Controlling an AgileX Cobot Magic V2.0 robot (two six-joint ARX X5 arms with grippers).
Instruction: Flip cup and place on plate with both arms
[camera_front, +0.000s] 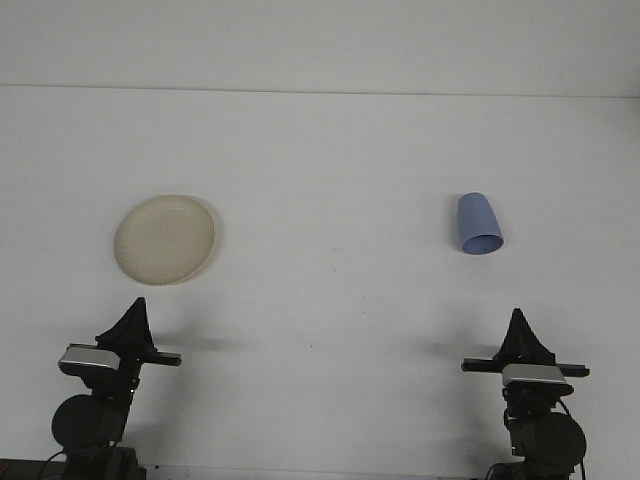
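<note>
Front view: cup (478, 224) on its side on table (330, 300), rim visible.

A plain white table (330, 330) meets a pale wall (320, 40) behind it.

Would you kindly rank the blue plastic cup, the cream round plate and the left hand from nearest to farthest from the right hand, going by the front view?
From the right hand:
1. Blue plastic cup, lying on its side just ahead, on the right.
2. Left hand, across the near edge, on the left.
3. Cream round plate, far left and farther forward.
</note>
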